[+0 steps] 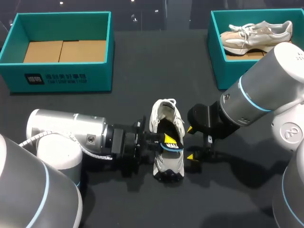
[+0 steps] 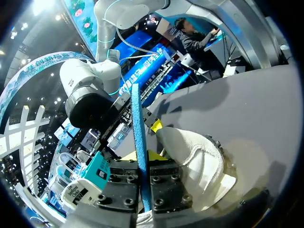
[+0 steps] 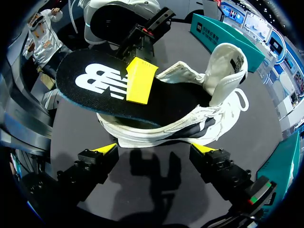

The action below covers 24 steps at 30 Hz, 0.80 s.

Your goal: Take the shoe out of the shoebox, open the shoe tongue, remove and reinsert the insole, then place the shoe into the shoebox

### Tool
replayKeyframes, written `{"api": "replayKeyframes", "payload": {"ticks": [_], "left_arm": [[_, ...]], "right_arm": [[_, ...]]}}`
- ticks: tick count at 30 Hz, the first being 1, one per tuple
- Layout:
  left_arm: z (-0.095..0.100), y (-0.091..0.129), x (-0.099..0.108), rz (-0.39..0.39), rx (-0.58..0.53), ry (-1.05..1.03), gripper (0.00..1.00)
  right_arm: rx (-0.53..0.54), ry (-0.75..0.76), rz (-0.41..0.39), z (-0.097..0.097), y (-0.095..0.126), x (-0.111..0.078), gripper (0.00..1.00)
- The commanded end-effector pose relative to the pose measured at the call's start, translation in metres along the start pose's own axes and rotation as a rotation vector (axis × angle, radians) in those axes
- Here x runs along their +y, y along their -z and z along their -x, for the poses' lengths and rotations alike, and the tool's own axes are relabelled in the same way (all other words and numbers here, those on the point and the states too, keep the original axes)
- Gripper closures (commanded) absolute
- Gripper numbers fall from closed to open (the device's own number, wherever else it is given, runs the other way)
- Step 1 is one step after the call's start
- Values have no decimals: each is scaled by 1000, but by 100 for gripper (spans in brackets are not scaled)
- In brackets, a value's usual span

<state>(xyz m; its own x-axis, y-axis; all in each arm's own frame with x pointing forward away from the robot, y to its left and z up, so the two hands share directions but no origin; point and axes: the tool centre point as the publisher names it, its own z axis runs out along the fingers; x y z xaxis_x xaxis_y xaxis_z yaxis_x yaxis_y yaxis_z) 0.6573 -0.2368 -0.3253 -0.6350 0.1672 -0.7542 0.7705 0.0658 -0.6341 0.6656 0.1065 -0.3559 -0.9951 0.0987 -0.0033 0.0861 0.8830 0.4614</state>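
Head view: insole (image 1: 177,137) in end effector (image 1: 168,143)

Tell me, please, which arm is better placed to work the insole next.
Left: the left jaws are shut on the insole, which sits partly in the shoe. The right jaws stand open beside the shoe, holding nothing.

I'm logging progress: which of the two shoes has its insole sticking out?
The white shoe on the table: the left gripper is shut on its black insole, lifted partly out. The other shoe lies in the right shoebox.
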Motion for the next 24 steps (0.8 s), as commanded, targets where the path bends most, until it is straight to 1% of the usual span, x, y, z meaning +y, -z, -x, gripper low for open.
{"api": "replayKeyframes", "payload": {"ticks": [1,9,12,14,15,16,17,19,21,24], "left_arm": [[0,-7,13,0,-3,-5,100],[0,-7,33,55,-6,30,100],[-1,-6,36,59,-6,41,100],[-1,-5,33,54,-8,48,100],[-1,-4,31,42,-15,56,98],[0,-3,28,38,-18,58,79],[1,-3,25,38,-18,57,70],[2,0,18,20,-25,61,58],[3,2,11,6,-29,62,55],[6,6,1,-8,-36,60,56]], "right_arm": [[-4,-1,-1,-2,0,0,0],[-4,-1,-1,-2,0,0,0],[-4,-1,-1,-2,0,0,0],[-4,-1,-1,-2,0,0,0],[-4,-1,-1,-2,0,0,0],[-4,-1,-1,-2,0,0,0],[-4,-1,-1,-2,0,0,0],[-4,-1,-1,-2,0,0,0],[-4,-1,-1,-2,0,0,0],[-4,-1,-1,-2,0,0,0]]}}
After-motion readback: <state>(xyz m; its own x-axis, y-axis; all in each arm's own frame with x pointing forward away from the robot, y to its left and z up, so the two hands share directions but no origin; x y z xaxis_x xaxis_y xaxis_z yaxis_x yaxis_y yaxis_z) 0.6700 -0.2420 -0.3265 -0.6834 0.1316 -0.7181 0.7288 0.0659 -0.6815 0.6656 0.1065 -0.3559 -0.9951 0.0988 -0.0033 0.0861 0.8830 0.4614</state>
